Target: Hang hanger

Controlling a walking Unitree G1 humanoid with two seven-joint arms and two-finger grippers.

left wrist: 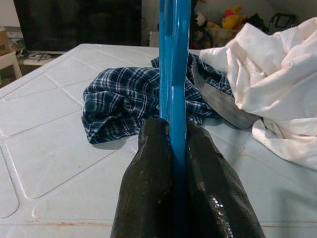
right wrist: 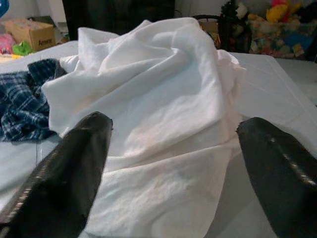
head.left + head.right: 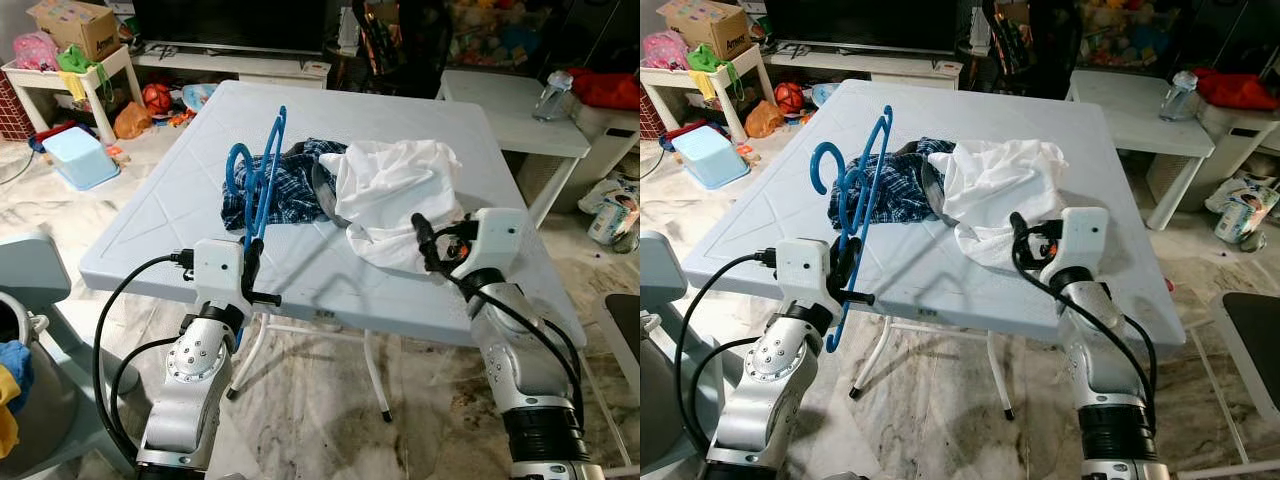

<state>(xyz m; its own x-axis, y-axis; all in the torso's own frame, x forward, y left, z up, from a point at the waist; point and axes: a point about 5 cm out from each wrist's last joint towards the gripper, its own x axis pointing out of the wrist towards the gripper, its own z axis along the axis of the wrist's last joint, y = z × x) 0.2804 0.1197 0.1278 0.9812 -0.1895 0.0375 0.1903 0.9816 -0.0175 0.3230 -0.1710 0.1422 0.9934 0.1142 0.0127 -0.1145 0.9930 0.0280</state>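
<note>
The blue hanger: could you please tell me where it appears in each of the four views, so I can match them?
Left eye view: the blue hanger stands left of centre, gripped by the left gripper.
Right eye view: left of centre, over the table's near edge.
Left wrist view: a vertical blue bar pinched between the black fingers.
Right wrist view: I cannot make it out.
Shared landmark: the white cloth beside the plaid shirt.
</note>
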